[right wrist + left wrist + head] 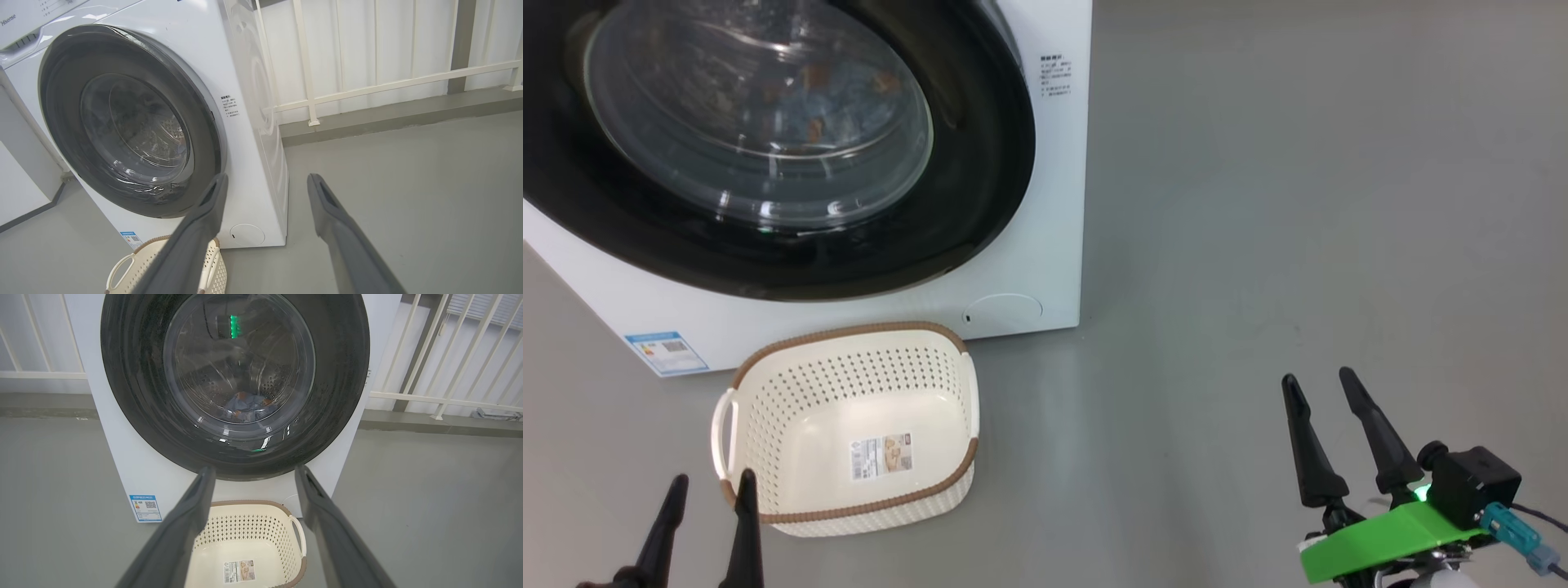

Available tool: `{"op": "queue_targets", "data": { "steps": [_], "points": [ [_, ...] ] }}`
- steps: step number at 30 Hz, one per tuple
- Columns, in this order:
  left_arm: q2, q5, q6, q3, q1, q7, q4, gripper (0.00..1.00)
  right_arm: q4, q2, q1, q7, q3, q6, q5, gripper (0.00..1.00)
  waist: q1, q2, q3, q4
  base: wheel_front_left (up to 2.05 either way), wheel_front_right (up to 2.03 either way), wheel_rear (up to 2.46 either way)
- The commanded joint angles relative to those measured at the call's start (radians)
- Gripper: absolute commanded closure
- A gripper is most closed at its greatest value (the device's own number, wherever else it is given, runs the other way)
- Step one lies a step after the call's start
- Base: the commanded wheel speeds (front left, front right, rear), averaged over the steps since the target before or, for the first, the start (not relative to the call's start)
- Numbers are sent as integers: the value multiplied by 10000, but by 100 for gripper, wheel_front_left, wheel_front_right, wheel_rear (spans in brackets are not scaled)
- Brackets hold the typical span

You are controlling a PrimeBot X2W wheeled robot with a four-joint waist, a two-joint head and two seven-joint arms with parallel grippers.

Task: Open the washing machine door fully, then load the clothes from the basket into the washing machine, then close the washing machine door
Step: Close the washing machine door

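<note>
Sitting shut: washing machine door (239,367) | blue clothes (249,406) inside | left gripper (711,475), right gripper (1316,374) spread

The right tool (1316,376) has two long, matte black fingers (1311,457) that taper to blunt points. At their base sits a bright green plastic bracket (1380,543) with a small green light (1422,493) glowing. A black box-shaped camera module (1474,483) carries a teal connector (1517,535) and a thin dark cable (1543,514). The left tool (711,476) has matching tapered fingers. Seen close, the fingers are dark grey, each with a shallow groove (326,194) on its inner face.
</note>
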Motion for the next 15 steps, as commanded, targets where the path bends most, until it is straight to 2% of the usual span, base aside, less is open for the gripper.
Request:
{"op": "queue_targets", "data": {
  "steps": [1,15],
  "points": [
    [93,122,-31,407,-75,-80,-172,0,-289,20,44,-46,228,14,-107,0,0,0,-190,-3,0,0,0],
    [-148,533,-31,656,331,-80,8,0,-386,20,538,-46,-297,14,-1147,0,0,0,-539,72,0,0,0]
  ]
}}
